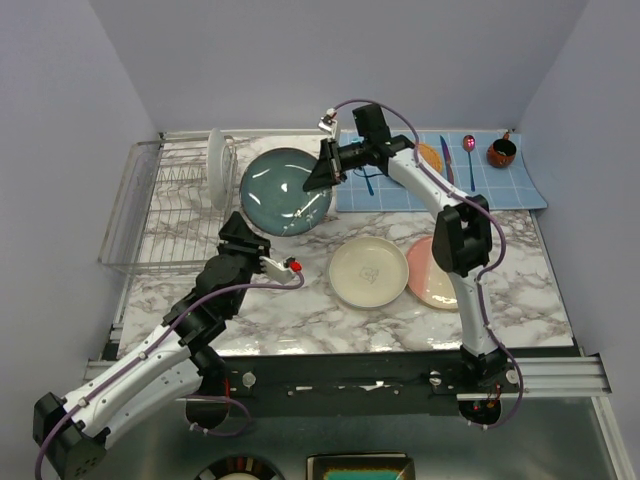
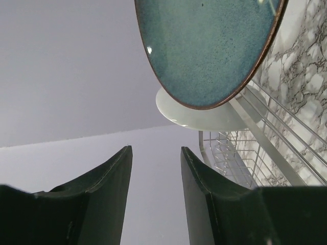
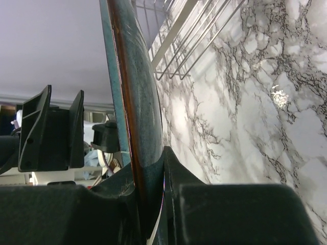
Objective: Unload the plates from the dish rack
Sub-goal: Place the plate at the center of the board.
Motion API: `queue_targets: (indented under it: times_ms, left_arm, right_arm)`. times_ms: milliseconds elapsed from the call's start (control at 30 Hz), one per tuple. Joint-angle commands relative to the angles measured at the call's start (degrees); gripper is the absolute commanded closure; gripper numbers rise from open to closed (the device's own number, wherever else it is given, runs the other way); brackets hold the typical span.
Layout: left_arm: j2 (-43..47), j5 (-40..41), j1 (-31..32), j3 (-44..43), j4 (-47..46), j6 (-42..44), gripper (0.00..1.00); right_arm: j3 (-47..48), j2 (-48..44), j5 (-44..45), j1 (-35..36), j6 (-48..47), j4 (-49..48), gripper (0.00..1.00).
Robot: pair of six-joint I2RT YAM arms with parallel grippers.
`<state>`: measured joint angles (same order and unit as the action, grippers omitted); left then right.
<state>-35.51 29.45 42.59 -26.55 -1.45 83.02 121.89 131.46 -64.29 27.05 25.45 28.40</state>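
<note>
**Marble counter half laid, teal plate in the air: the set-down is the step in hand**

Grey walls close in the counter (image 1: 330,320). On it the dish rack (image 1: 150,215) sits at the far left. One pale plate (image 1: 217,168) stands upright in its slots. Two plates already lie flat near the front: a cream plate (image 1: 368,272) with a small motif, and a pink plate (image 1: 430,282) just beside it, partly under my right arm.

My right pincer (image 1: 320,175) is clamped on the rim of the teal plate (image 1: 280,195). My right wrist view shows the edge wedged between the fingers. The plate hangs tilted, just to the right of the rack and clear of its wires. My left pincer (image 2: 156,153) stands apart with nothing between its fingers. It is just beside the plate's near left edge, and I see no contact.

I judge that the teal plate is out of the rack and now has to go down on the counter. The next move calls for the following:

- Tip the plate towards level while carrying it to bare marble. The patch in front of the rack or left of the cream plate looks free.
- Keep the rim clear of the plates already down and of the blue mat (image 1: 500,185).
- Lower until the base rests, then part the fingers.

My left arm should move in to help with the plate first. After that, the pale plate in the rack is the one left to fetch.
</note>
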Motion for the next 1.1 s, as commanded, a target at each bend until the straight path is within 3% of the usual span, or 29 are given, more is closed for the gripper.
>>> queue_targets:
  times_ms: [0,200,733,1067]
  left_arm:
    - [0.88,1.57,-0.4,0.18,-1.98,-0.41,0.48]
    - [0.96,0.96,-1.8,-3.24,-1.45,-3.74,0.48]
    - [-1.84,-1.42,-4.27,-10.72,-3.82,-3.22,0.29]
    - [-6.06,-2.56,-4.27,-13.97,-4.0,-3.31,0.21]
  right_arm:
    - [-0.77,-3.05,-3.91,0.55,0.65,-3.88,0.99]
    - [-3.49,-2.7,-3.3,0.55,-1.28,-3.18,0.99]
    - [-10.61,-0.33,-0.75,0.64,-7.7,-0.63,0.99]
    - [-9.21,4.85,0.75,2.22,-10.07,0.6,0.99]
